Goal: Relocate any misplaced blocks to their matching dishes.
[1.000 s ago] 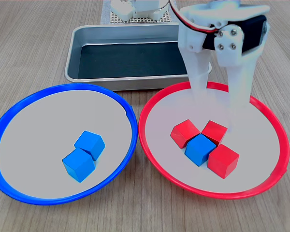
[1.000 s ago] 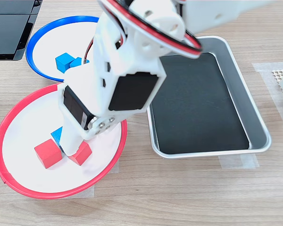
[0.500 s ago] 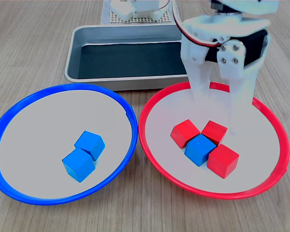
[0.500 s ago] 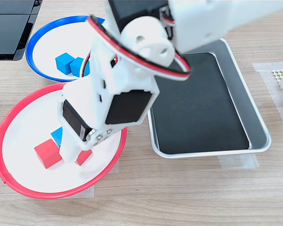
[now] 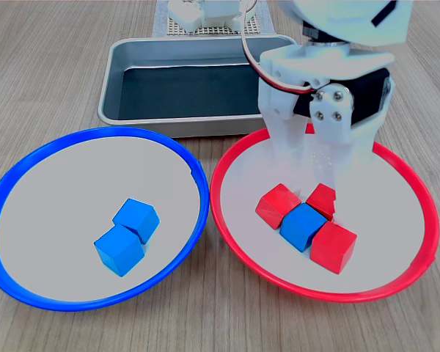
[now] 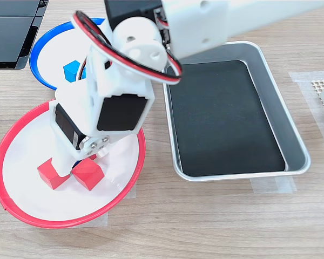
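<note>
The red-rimmed plate (image 5: pixel 235 235) (image 6: pixel 21 210) holds three red cubes and one blue cube (image 5: pixel 302 226) wedged between them. Red cubes lie at its left (image 5: pixel 277 205), back (image 5: pixel 321 198) and right (image 5: pixel 333 247). My white gripper (image 5: pixel 312 187) is down over this cluster, open, with one finger by the left red cube and the other against the back red cube. In the second exterior view the arm hides the blue cube; two red cubes (image 6: pixel 49 174) (image 6: pixel 88 174) show. The blue-rimmed plate (image 5: pixel 29 183) (image 6: pixel 40 48) holds two blue cubes (image 5: pixel 136 218) (image 5: pixel 119 250).
A rectangular grey metal tray (image 5: pixel 110 92) (image 6: pixel 294 140) with a dark floor stands behind the plates, close to the red plate's far rim. The arm's base (image 5: pixel 205 13) sits behind the tray. A black flat object (image 6: pixel 11 27) lies at the second exterior view's top left.
The gripper has come down and towards the first exterior view's left, onto the cube cluster. The red cubes at the left and right of the cluster have shifted slightly.
</note>
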`<state>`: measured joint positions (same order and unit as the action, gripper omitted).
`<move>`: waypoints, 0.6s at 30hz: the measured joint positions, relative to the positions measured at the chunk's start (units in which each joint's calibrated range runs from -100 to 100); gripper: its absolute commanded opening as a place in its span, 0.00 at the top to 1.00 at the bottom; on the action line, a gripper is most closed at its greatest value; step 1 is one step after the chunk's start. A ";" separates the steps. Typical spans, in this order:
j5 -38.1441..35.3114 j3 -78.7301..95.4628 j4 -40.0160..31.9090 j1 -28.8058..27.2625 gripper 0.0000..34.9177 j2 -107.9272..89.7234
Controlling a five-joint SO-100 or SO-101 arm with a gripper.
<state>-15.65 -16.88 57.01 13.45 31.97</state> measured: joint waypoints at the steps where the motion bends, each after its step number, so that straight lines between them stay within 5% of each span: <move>1: -0.05 -0.18 0.00 -0.09 0.55 0.17; 18: -1.03 -2.81 -0.82 -2.83 0.61 2.90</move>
<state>-16.68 -19.69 56.20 10.62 34.87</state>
